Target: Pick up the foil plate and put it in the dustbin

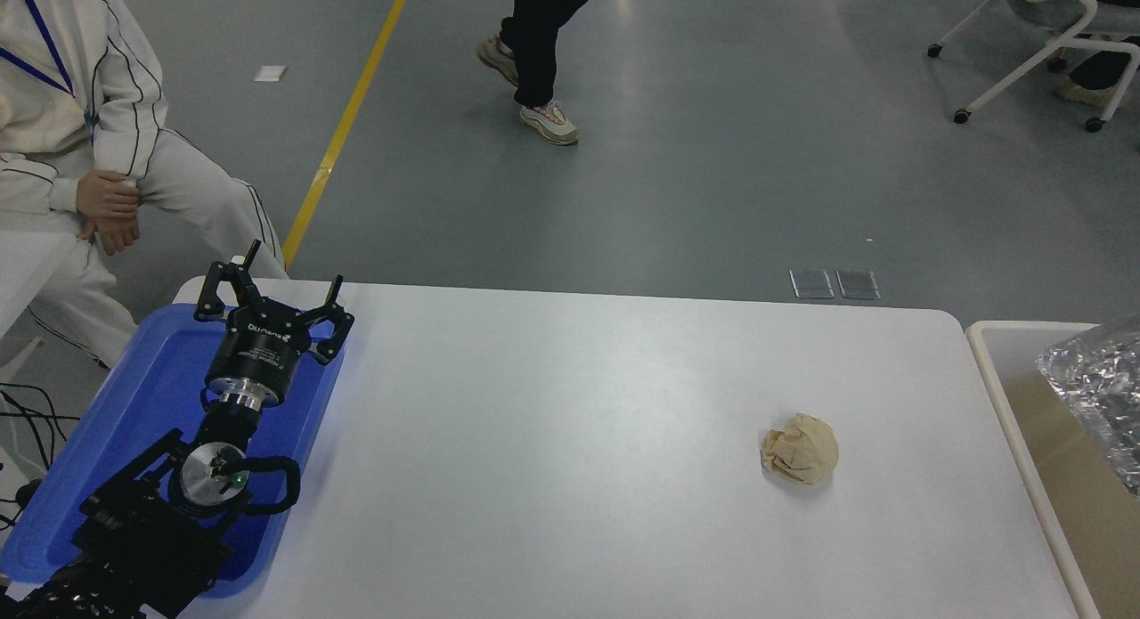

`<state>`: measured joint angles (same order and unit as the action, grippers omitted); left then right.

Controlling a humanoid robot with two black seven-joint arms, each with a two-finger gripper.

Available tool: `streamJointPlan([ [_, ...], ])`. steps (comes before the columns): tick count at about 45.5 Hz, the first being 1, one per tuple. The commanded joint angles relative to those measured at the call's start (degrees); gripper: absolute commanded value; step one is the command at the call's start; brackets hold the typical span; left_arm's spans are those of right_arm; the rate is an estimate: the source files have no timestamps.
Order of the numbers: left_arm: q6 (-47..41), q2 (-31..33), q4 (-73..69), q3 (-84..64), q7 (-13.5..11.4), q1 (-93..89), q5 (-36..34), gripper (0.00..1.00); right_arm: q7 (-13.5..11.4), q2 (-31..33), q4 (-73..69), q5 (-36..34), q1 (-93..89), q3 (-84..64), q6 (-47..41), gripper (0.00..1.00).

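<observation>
The foil plate [1097,392] is shiny crinkled silver and sits at the picture's right edge, cut off by the frame. It is over the dustbin's opening and hides part of the far rim. I cannot tell whether anything holds it. The dustbin [996,378] has a thick off-white rim and beige inner walls and stands against the table's right end. My right gripper is out of view. My left gripper [294,264] is parked at the lower left over a blue tray, open and empty.
A crumpled tan paper ball [800,449] lies on the white table [552,441] right of the middle. The blue tray [134,396] is at the left edge. A person in white [80,147] sits at the far left; another person [539,49] walks behind the table.
</observation>
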<state>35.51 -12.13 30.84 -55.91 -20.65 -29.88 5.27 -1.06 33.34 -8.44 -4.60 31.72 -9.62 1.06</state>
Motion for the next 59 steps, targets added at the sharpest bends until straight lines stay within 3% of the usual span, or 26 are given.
streamJointPlan([
  [1,0.0,0.0,0.01,0.01,0.0,0.0,0.0,1.0,0.0,-0.82,0.09,0.03,-0.78,0.48,0.88,0.0],
  [29,0.0,0.0,0.01,0.01,0.0,0.0,0.0,1.0,0.09,-0.73,0.88,0.82,-2.45,0.22,0.96,0.0],
  [30,0.0,0.0,0.01,0.01,0.0,0.0,0.0,1.0,0.09,-0.73,0.97,0.82,-2.71,0.22,1.22,0.03],
  [33,0.0,0.0,0.01,0.01,0.0,0.0,0.0,1.0,0.09,-0.38,1.76,0.82,-3.15,-0.04,3.07,0.43],
  [34,0.0,0.0,0.01,0.01,0.0,0.0,0.0,1.0,0.09,-0.47,2.02,0.82,-3.15,-0.13,3.94,0.5],
  [38,0.0,0.0,0.01,0.01,0.0,0.0,0.0,1.0,0.09,-0.73,2.2,0.82,-3.24,-0.13,7.55,0.64],
  [41,0.0,0.0,0.01,0.01,0.0,0.0,0.0,1.0,0.09,-0.73,2.11,0.82,-3.33,-0.04,8.87,0.73],
  [51,0.0,0.0,0.01,0.01,0.0,0.0,0.0,1.0,0.09,-0.82,2.2,0.82,-3.07,-0.13,9.31,0.82],
  [57,0.0,0.0,0.01,0.01,0.0,0.0,0.0,1.0,0.09,-0.91,2.2,0.73,-2.63,0.3,9.4,0.98],
  [59,0.0,0.0,0.01,0.01,0.0,0.0,0.0,1.0,0.09,-1.17,2.2,0.73,-2.36,0.4,9.4,0.99],
])
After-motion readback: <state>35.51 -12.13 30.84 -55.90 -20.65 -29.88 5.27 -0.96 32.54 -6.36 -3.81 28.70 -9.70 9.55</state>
